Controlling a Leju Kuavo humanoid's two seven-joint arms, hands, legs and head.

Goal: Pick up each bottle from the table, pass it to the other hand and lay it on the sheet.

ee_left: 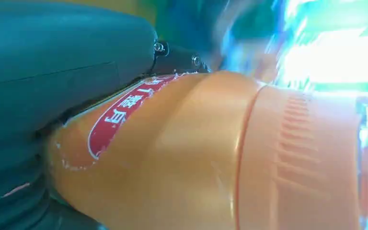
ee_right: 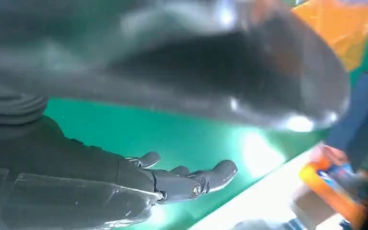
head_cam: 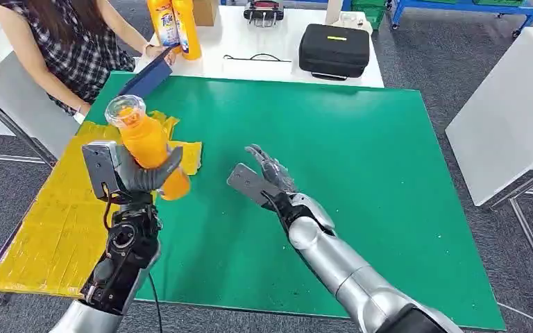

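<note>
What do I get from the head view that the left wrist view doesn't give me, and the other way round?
Head view alone: the right hand, open and empty over the green mat, the yellow sheet at the mat's left edge, a person at the far corner, two more bottles and a black case on the white table. Left wrist view alone: the red label with white characters and the ribbed orange cap, close up. Both: the left hand gripping the orange bottle.

The orange bottle (head_cam: 146,143) with a clear cap is tilted, lifted above the yellow sheet's (head_cam: 55,222) edge on the table (head_cam: 333,173).
</note>
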